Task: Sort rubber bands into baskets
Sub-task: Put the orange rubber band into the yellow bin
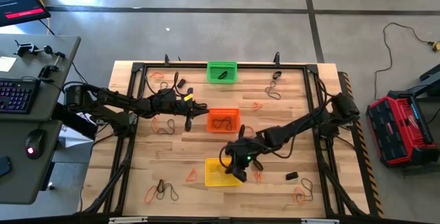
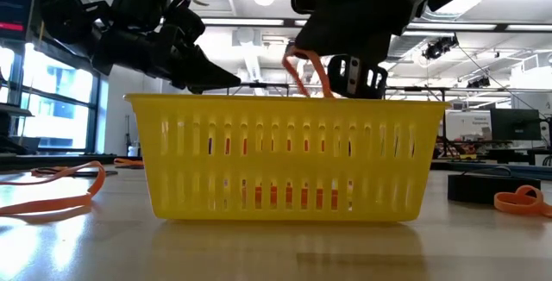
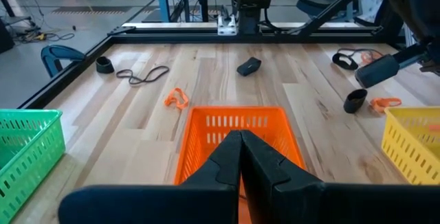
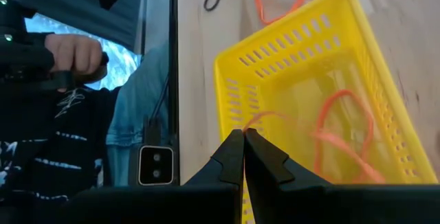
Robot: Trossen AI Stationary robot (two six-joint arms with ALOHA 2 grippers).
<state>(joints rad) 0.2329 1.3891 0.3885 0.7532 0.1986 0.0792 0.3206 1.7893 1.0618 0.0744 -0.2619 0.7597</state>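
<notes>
Three baskets stand in a row down the table's middle: green (image 1: 221, 71) at the far side, orange (image 1: 223, 119) in the middle, yellow (image 1: 218, 172) nearest. My right gripper (image 1: 238, 163) hovers over the yellow basket (image 4: 357, 80), shut on a thin orange rubber band (image 4: 344, 135). My left gripper (image 1: 198, 107) is shut and holds nothing. It stays just left of the orange basket (image 3: 234, 124), pointing at it. The green and orange baskets each hold a dark band. More rubber bands lie loose on the wood. My right gripper pinches the orange band at one end of its loop (image 4: 253, 119) between its two fingertips, slanting down from the table's right. The rest of the loop (image 2: 306, 70) hangs below the fingers and reaches down past the yellow basket's rim; whether it touches the bottom does not show.
Loose orange bands (image 1: 300, 195) (image 1: 150, 194) (image 1: 258, 105) and dark bands (image 1: 273, 90) (image 1: 165, 189) lie around the baskets, with a short thick black one (image 1: 292, 176) right of the yellow basket. A black frame (image 1: 316, 100) rims the table. A person's hand (image 4: 75, 56) shows beyond the near edge.
</notes>
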